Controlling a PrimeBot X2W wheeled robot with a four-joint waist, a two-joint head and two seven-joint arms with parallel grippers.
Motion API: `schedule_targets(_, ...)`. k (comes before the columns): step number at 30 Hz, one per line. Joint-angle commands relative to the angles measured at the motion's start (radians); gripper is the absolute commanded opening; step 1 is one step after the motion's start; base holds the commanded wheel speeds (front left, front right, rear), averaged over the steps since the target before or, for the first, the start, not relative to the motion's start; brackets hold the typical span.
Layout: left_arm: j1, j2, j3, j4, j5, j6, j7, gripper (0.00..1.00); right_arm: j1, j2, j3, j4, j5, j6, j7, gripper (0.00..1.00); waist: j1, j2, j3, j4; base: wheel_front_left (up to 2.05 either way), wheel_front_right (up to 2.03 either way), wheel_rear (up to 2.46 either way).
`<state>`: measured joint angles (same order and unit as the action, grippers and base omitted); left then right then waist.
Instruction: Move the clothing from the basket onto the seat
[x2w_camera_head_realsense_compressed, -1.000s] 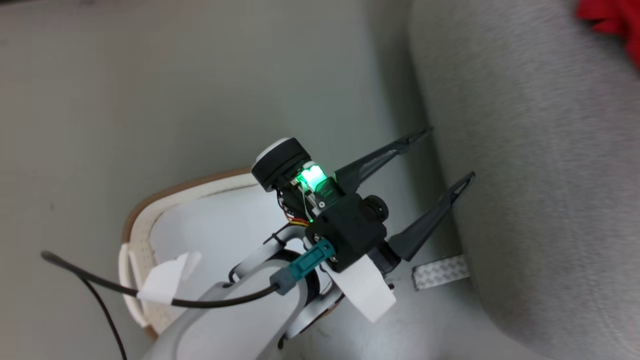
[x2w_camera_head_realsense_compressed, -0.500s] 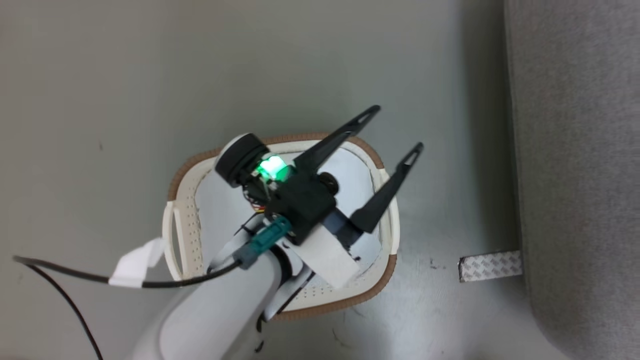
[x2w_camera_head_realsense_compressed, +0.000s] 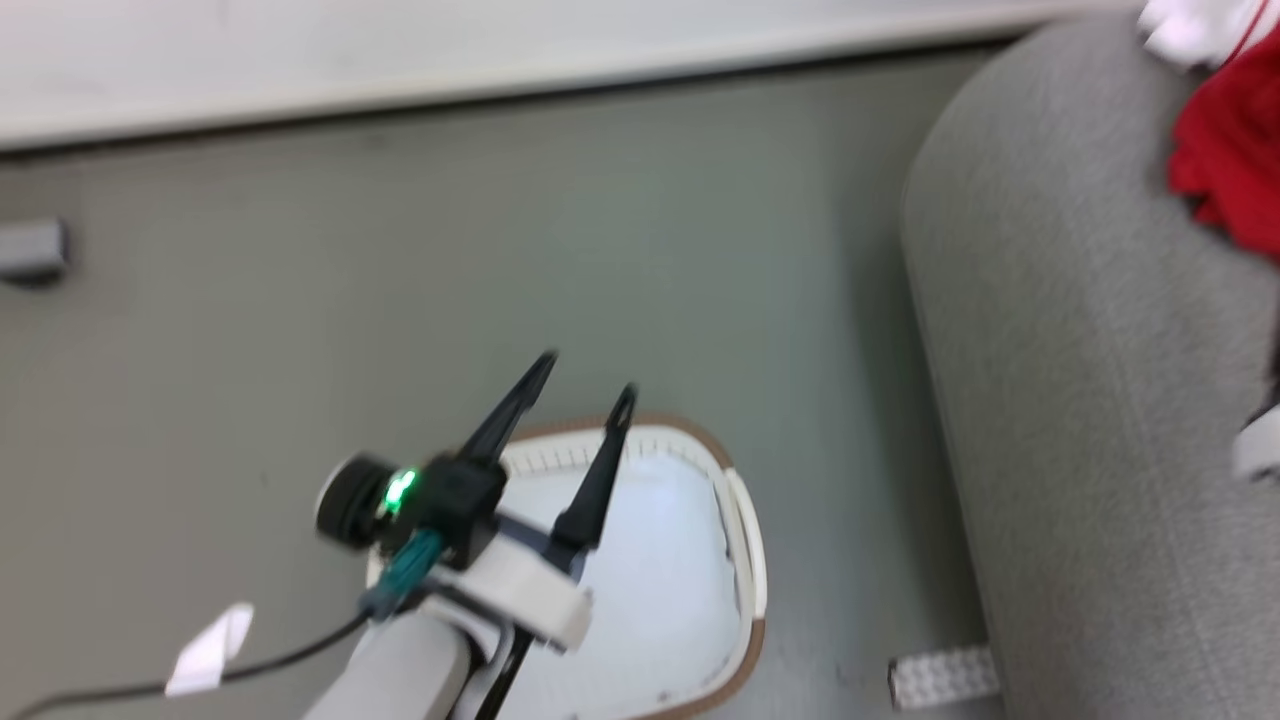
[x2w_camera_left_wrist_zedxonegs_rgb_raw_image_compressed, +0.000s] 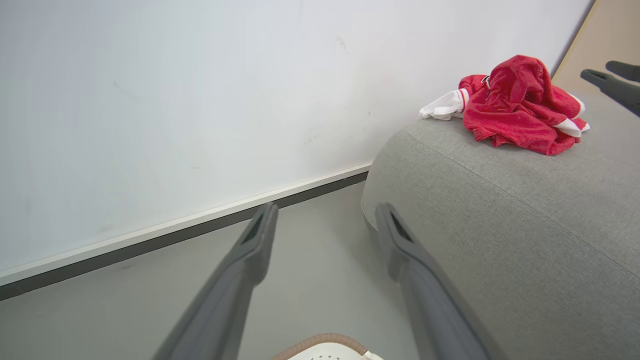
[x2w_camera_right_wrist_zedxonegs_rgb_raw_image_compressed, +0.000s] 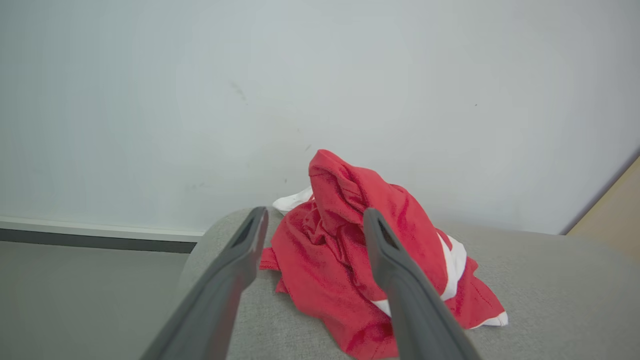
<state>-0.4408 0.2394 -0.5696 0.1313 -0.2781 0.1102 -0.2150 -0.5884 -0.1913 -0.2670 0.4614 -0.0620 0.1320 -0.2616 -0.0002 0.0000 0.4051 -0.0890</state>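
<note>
1. Nothing is held by the right gripper (x2w_camera_right_wrist_zedxonegs_rgb_raw_image_compressed: 315, 214): its jaws are spread wide. The clothing (x2w_camera_right_wrist_zedxonegs_rgb_raw_image_compressed: 325, 280) is seen just beyond the fingertips, near the centre of the right wrist view, and no contact can be made out.
2. Nothing is gripped by the left gripper (x2w_camera_head_realsense_compressed: 587, 375) either. Its jaws are parted wide, and it is hung above the basket (x2w_camera_head_realsense_compressed: 745, 560), toward 6 o'clock in the head view.
3. The clothing is heaped on the seat (x2w_camera_left_wrist_zedxonegs_rgb_raw_image_compressed: 500, 210), at 2 o'clock in the head view, crumpled as if dropped rather than laid flat.
4. The basket is stood on the floor (x2w_camera_head_realsense_compressed: 500, 250) just beside the seat, at its 9 o'clock, presumably so that the carry is kept short.
5. The task is judged done.
</note>
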Motion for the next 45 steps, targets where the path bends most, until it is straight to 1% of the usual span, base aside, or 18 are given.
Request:
schedule_targets(1, 0.032, 0.009, 0.007, 0.011, -0.015, 0.009, -0.013, 1.0, 0.049, 0.008, 0.013, -0.023, 0.017, -0.003, -0.003, 1.0, 0.0002, 0.0, -0.139, 0.014, 0.0, 0.0, 0.0)
schedule_targets(6, 0.158, 0.019, 0.057, 0.054, -0.042, 0.057, -0.042, 1.0, 0.24, 0.064, 0.1, -0.134, 0.058, -0.003, -0.004, 1.0, 0.0002, 0.0, -0.27, 0.039, 0.0, 0.0, 0.0)
schedule_targets(11, 0.282, 0.032, 0.122, 0.068, -0.047, 0.097, -0.049, 1.0, 0.407, 0.109, 0.195, -0.185, 0.094, -0.003, -0.002, 1.0, 0.0002, 0.0, -0.374, 0.049, 0.0, 0.0, 0.0)
schedule_targets(15, 0.379, 0.034, 0.185, 0.054, -0.033, 0.106, -0.049, 1.0, 0.504, 0.126, 0.248, -0.198, 0.112, -0.003, -0.003, 1.0, 0.0002, 0.0, -0.419, 0.061, 0.0, 0.0, 0.0)
schedule_targets(21, 0.485, 0.004, 0.271, 0.046, -0.002, 0.081, -0.049, 1.0, 0.605, 0.139, 0.272, -0.215, 0.107, -0.003, -0.003, 1.0, 0.0002, 0.0, -0.466, 0.074, 0.0, 0.0, 0.0)
schedule_targets(24, 0.516, -0.014, 0.303, 0.05, 0.011, 0.06, -0.049, 1.0, 0.635, 0.141, 0.281, -0.216, 0.14, -0.003, -0.003, 1.0, 0.0002, 0.0, -0.48, 0.075, 0.0, 0.0, 0.0)
schedule_targets(30, 0.546, -0.054, 0.366, 0.058, 0.049, 0.025, -0.049, 1.0, 0.65, 0.14, 0.284, -0.196, 0.152, -0.003, -0.003, 1.0, 0.0002, 0.0, -0.491, 0.076, 0.0, 0.0, 0.0)
schedule_targets(33, 0.549, -0.064, 0.38, 0.062, 0.063, 0.012, -0.049, 1.0, 0.649, 0.14, 0.284, -0.194, 0.154, -0.003, -0.003, 1.0, 0.0002, 0.0, -0.492, 0.078, 0.0, 0.0, 0.0)
schedule_targets(38, 0.552, -0.091, 0.403, 0.073, 0.077, -0.028, -0.049, 1.0, 0.639, 0.141, 0.28, -0.189, 0.158, -0.003, -0.003, 1.0, 0.0002, 0.0, -0.491, 0.079, 0.0, 0.0, 0.0)
schedule_targets(39, 0.542, -0.096, 0.4, 0.073, 0.07, -0.03, -0.049, 0.0, 0.636, 0.141, 0.284, -0.19, 0.151, 0.0, -0.003, 0.0, 0.0002, 0.0, -0.491, 0.079, 0.0, 0.0, 0.0)
schedule_targets(43, 0.553, -0.107, 0.395, 0.106, 0.062, -0.032, -0.046, 0.0, 0.644, 0.144, 0.285, -0.158, 0.159, 0.0, 0.001, 0.0, 0.0002, 0.0, -0.491, 0.079, 0.0, 0.0, 0.0)
schedule_targets(45, 0.544, -0.109, 0.405, 0.109, 0.023, -0.038, -0.034, 0.0, 0.636, 0.144, 0.278, -0.156, 0.201, 0.0, 0.014, 0.0, 0.0002, 0.0, -0.49, 0.079, 0.0, 0.0, 0.0)
